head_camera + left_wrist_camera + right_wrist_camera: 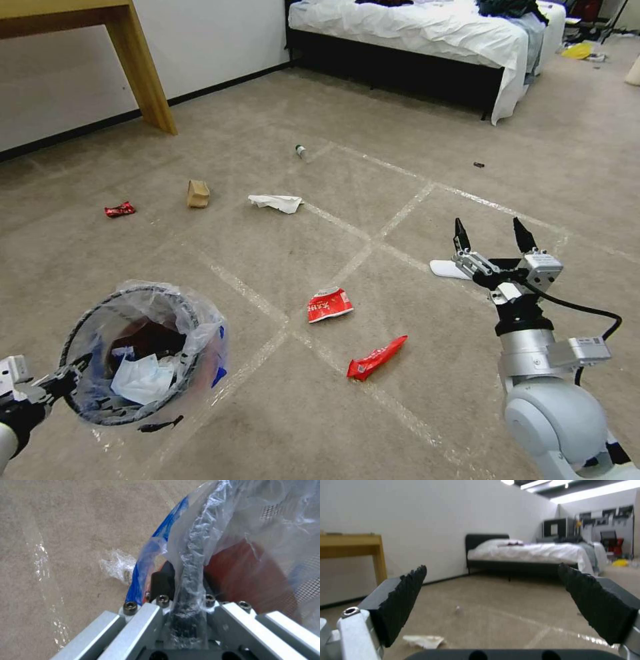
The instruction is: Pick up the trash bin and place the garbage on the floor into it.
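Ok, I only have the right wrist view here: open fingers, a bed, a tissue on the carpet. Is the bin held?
Observer: Yes. The left gripper is shut on the trash bin rim, through the liner.
Operator: Anything in it?
Observer: A crumpled white tissue lies inside.
Operator: What litter is nearest the right gripper?
Observer: The right gripper is open above the floor; a flat white piece lies just beside it, and a long red wrapper nearer the robot.

Left gripper (70,373) fingers clamped low; right gripper (495,239) raised, fingers spread.
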### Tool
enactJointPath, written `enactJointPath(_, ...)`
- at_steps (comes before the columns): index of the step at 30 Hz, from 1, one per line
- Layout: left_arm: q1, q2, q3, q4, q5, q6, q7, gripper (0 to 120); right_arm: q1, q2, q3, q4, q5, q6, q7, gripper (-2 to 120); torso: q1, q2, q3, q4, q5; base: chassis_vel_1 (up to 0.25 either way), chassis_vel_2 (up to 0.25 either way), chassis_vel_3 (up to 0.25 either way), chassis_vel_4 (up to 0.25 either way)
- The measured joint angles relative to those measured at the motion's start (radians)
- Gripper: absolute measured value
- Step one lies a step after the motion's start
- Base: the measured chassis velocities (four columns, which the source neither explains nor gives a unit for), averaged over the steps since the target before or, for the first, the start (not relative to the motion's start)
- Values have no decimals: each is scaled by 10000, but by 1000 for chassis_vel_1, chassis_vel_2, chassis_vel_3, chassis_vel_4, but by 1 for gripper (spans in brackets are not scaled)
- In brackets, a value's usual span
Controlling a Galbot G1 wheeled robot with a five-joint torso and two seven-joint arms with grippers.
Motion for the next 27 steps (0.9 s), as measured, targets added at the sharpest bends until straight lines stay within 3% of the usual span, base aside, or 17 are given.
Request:
enactJointPath(1,0,0,0,0,0,0,0,1,0,0,0,0,0,0,0,100,0,0,0,0,0,0,0,0,0)
enactJointPath(3,34,-36,-11,8,20,0,-1,1,491,-417,-465,19,1016,-1317,970,100,0,0,0,2,0,0,0,0,0)
enactJointPath(4,34,-36,-11,8,20,0,-1,1,491,-417,-465,19,1016,-1317,970,100,0,0,0,2,0,0,0,0,0)
enactJointPath(6,75,-92,-13,26,87,0,8,1,1050,-838,-957,84,3040,-2997,2194,100,0,0,1,3,1,0,0,0,0)
enactJointPath(7,75,-92,-13,26,87,0,8,1,1050,-838,-957,84,3040,-2997,2194,100,0,0,1,3,1,0,0,0,0)
enactJointPath(8,68,-124,-11,33,107,0,11,1,1409,-1100,-1188,70,4165,-3989,2850,100,0,0,1,3,0,0,0,0,0)
enactJointPath(9,68,-124,-11,33,107,0,11,1,1409,-1100,-1188,70,4165,-3989,2850,100,0,0,1,3,0,0,0,0,0)
enactJointPath(11,7,-193,18,69,148,-1,24,1,2331,-1625,-1880,-251,6434,-5918,4201,100,0,0,2,1,0,0,0,0,0)
enactJointPath(12,7,-193,18,69,148,-1,24,1,2331,-1625,-1880,-251,6434,-5918,4201,100,0,0,2,1,0,0,0,0,0)
enactJointPath(14,-29,-248,22,126,170,-6,49,1,3001,-1948,-2687,-859,7055,-6856,4653,100,1,0,2,4,-1,0,0,0,0)
enactJointPath(16,-42,-261,22,171,184,-9,74,1,3147,-2090,-2971,-1214,6536,-6934,4293,100,1,0,2,4,3,0,0,0,0)
enactJointPath(17,-58,-262,18,215,189,-12,89,1,3286,-2301,-3282,-1663,5649,-6933,3550,100,1,0,2,4,2,0,0,0,0)
enactJointPath(18,-58,-262,18,215,189,-12,89,1,3286,-2301,-3282,-1663,5649,-6933,3550,100,1,0,2,4,2,0,0,0,0)
enactJointPath(20,-100,-248,12,314,192,-17,125,1,3555,-2852,-3911,-2341,4146,-6857,2090,100,1,0,2,2,4,0,0,0,0)
enactJointPath(21,-100,-248,12,314,192,-17,125,1,3555,-2852,-3911,-2341,4146,-6857,2090,100,1,0,2,2,4,0,0,0,0)
enactJointPath(23,-154,-239,22,401,223,-24,143,1,3960,-3647,-4786,-2800,2627,-6746,694,100,1,-1,2,0,1,0,0,0,0)
enactJointPath(27,-219,-316,91,446,303,-32,181,1,4681,-4527,-6109,-3137,1133,-6491,-593,100,1,-1,2,2,-2,0,0,0,0)
